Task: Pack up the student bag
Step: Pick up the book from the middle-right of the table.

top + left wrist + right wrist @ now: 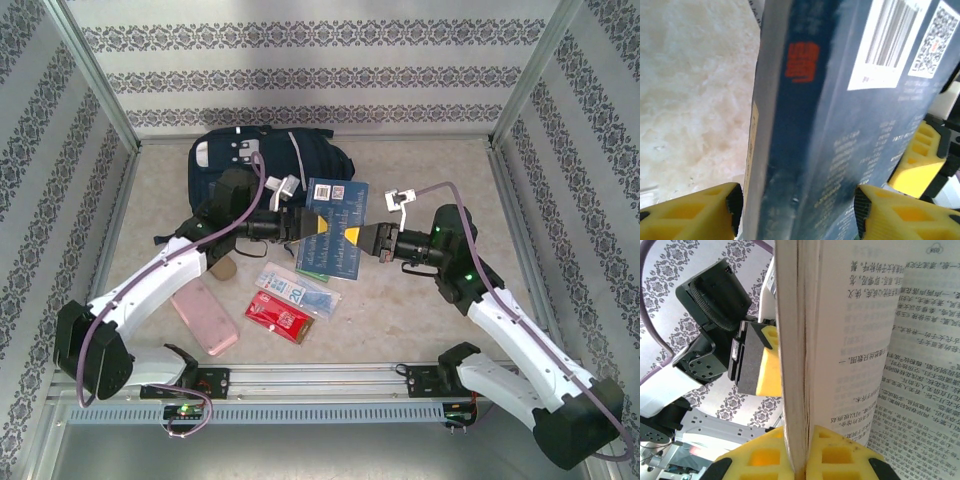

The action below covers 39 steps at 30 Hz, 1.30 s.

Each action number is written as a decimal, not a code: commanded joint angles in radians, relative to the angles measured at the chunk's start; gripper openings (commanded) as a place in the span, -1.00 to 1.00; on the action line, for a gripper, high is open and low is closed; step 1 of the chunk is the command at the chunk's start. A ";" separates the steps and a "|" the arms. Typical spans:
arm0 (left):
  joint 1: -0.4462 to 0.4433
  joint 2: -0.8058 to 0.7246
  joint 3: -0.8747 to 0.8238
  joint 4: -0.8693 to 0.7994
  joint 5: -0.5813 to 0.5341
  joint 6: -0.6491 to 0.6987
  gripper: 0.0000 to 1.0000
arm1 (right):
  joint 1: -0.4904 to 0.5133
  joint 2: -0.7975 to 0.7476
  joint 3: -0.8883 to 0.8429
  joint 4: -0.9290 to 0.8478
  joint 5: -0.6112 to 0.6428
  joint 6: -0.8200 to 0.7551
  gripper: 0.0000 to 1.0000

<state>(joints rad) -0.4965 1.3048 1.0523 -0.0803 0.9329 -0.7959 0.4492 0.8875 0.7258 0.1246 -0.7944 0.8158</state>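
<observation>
Top external: the bag [305,160] lies at the back of the table [420,310], left of centre. Just in front of it both arms meet over the middle, with a blue book [338,205] held up between them. The left gripper [311,225] is closing around the book from the left, and the right gripper [357,236] bites in from the other side. Left wrist: yellow fingers [705,210] stand open on either side of the spine, with a barcode and QR sticker on the cover above. Right wrist: jaws nearly closed, pinching a sheaf of pages, and one printed page splays out to the right. Nearer the arms' bases, a pink case [205,318], a red packet [280,320] and a blue-white packet [297,288] lie on the table.
</observation>
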 commanded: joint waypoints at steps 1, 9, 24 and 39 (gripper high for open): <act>-0.002 -0.037 -0.015 0.154 0.055 -0.062 -0.01 | 0.021 -0.035 -0.006 0.093 0.026 0.006 -1.00; -0.007 -0.066 -0.063 0.314 0.093 -0.150 -0.59 | 0.043 -0.036 0.010 0.035 0.077 -0.025 -1.00; -0.006 -0.166 -0.050 0.297 -0.102 -0.137 -1.00 | 0.058 -0.241 -0.013 -0.206 0.547 0.017 0.80; -0.096 -0.148 -0.259 0.850 -0.830 -0.526 -1.00 | 0.283 -0.156 -0.116 0.239 0.709 0.296 0.96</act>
<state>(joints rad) -0.5652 1.1183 0.7635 0.5472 0.2096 -1.2224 0.7124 0.6903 0.6022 0.2005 -0.1505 1.0420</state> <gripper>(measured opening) 0.134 0.979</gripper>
